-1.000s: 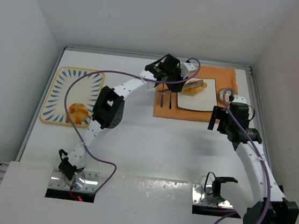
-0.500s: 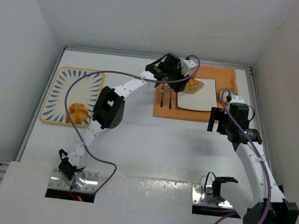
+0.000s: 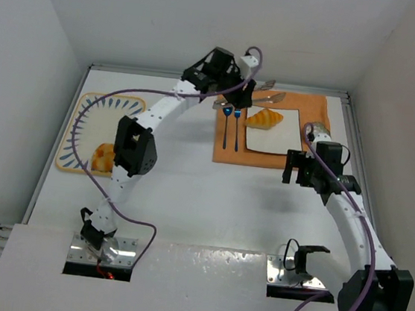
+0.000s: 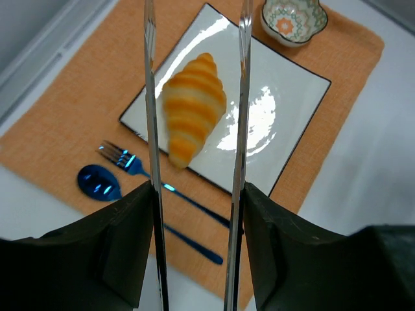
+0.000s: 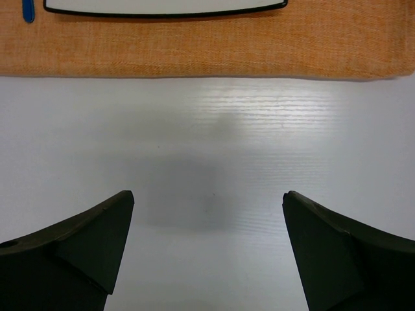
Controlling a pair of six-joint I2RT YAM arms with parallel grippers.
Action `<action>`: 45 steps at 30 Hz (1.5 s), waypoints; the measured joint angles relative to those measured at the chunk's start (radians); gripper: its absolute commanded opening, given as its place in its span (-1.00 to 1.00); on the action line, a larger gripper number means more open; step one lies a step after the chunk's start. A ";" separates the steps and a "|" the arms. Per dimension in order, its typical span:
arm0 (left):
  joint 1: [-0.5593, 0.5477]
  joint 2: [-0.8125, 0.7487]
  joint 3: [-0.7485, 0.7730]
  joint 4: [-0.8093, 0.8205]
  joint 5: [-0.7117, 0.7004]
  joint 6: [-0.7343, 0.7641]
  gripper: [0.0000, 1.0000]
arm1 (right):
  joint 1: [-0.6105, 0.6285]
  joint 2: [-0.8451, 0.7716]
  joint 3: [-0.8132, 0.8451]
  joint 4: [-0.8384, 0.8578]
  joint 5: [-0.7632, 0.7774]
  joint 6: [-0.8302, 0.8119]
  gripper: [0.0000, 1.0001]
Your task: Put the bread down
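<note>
Bun (image 3: 104,157) on near edge of striped tray (image 3: 90,131), left side of counter, partly hidden behind left arm. Croissant (image 4: 191,107) lies on white plate (image 4: 285,110), one tip sticking out over rim. Your left hand (image 4: 196,19) above it, fingers spread, gripping metal tongs. Right hand (image 5: 207,194) spread over bare counter (image 5: 207,129), just near of placemat (image 5: 207,45) edge.

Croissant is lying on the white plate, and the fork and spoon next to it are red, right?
Not quite. The croissant does lie on the white plate, but the fork and spoon beside it are blue, not red. The left wrist view shows this clearly.
</note>
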 measured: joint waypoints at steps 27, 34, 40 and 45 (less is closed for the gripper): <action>1.069 -1.050 -1.034 -0.709 0.098 0.718 0.12 | 0.486 0.307 0.232 0.036 -0.049 0.009 0.92; 1.173 -1.055 -1.138 -0.734 0.114 0.826 0.15 | 0.527 0.266 0.181 0.011 -0.010 0.018 0.92; 1.178 -1.101 -1.258 -0.714 0.105 0.854 0.17 | 0.539 0.213 0.147 0.001 0.021 0.018 0.92; 1.178 -1.144 -1.280 -0.650 0.081 0.818 0.17 | 0.539 0.209 0.145 0.001 0.026 0.018 0.92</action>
